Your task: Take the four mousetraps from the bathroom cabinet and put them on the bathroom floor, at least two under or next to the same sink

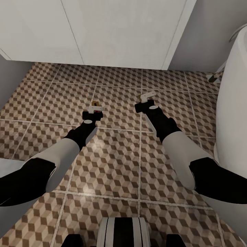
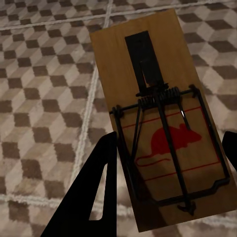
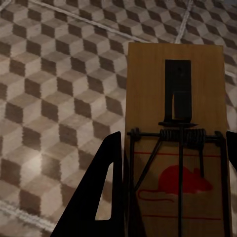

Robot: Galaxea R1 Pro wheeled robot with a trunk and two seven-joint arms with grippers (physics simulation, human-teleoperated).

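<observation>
Both grippers hover well above the bathroom floor (image 1: pixel 116 164), tiled in a brown, beige and white cube pattern. My left gripper (image 1: pixel 93 110) is shut on a mousetrap (image 1: pixel 96 103); up close it is a wooden slab with a wire spring and a red mouse print (image 2: pixel 148 69), clamped between the black fingers (image 2: pixel 94 197) of the left gripper (image 2: pixel 169 138). My right gripper (image 1: pixel 145 100) is shut on a second mousetrap (image 1: pixel 148 95), seen close as the same kind of slab (image 3: pixel 148 89) in the right gripper (image 3: pixel 173 136). The bathroom sink is out of view.
A white panelled unit (image 1: pixel 113 31) closes the far side. A white bathtub (image 1: pixel 233 113) rises at the right, with a small fitting (image 1: pixel 216 76) on the floor behind it. A grey wall (image 1: pixel 8 82) stands at the left. My base (image 1: pixel 123 233) shows at the near edge.
</observation>
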